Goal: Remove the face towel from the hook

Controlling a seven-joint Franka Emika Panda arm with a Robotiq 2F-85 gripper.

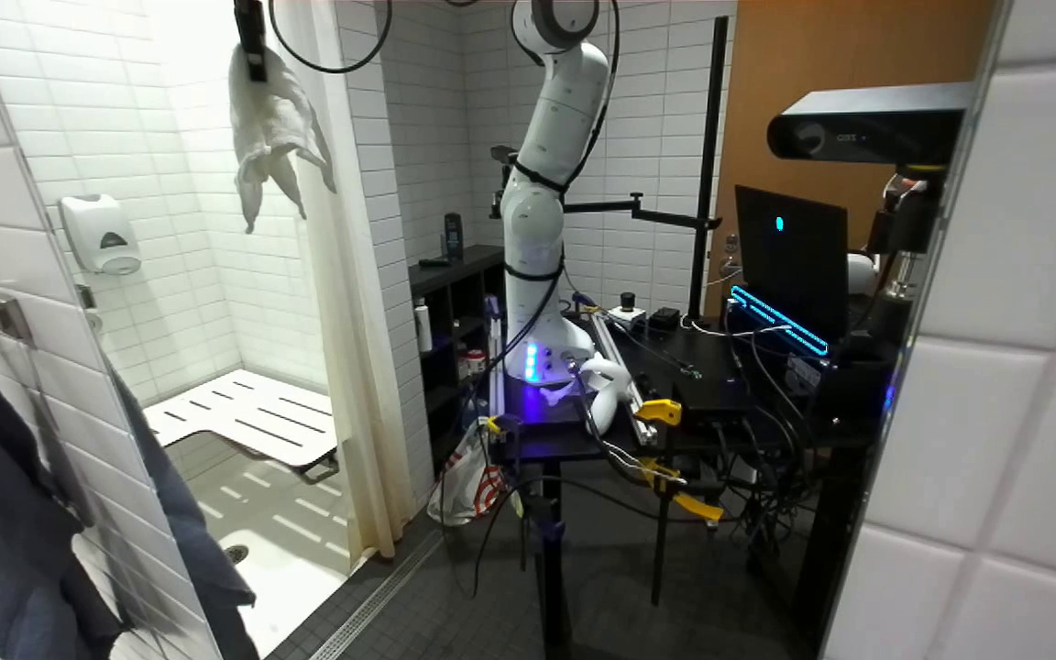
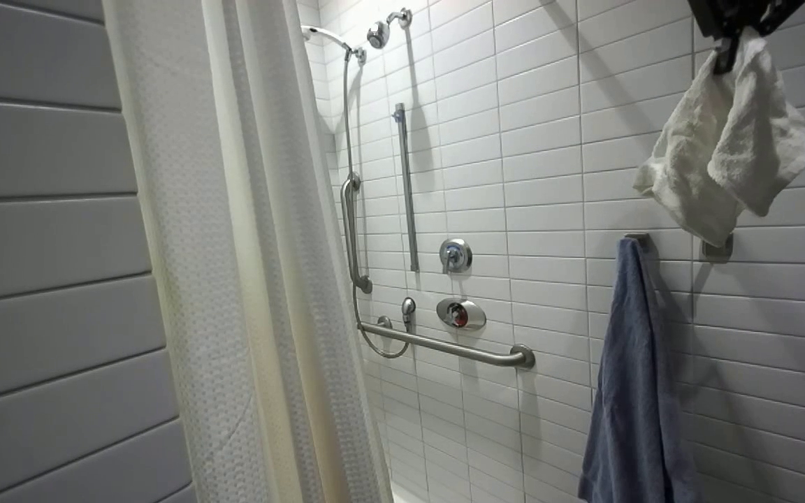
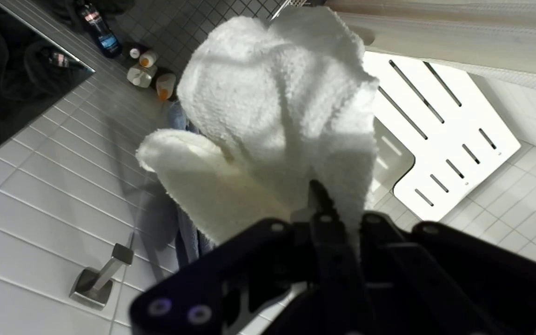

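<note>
The jaws are clamped on the gathered top of the white face towel point(image 3: 282, 107), which hangs in mid-air, clear of the bare metal hook point(image 3: 106, 275). It should be light, limp and grippy, I'd say; a bunched upper fold seems the place to hold. Beside that hook hangs a blue towel point(image 2: 627, 391).

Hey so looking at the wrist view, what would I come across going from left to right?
Metal hook on the tiled wall → white face towel → white slatted shower seat.
</note>
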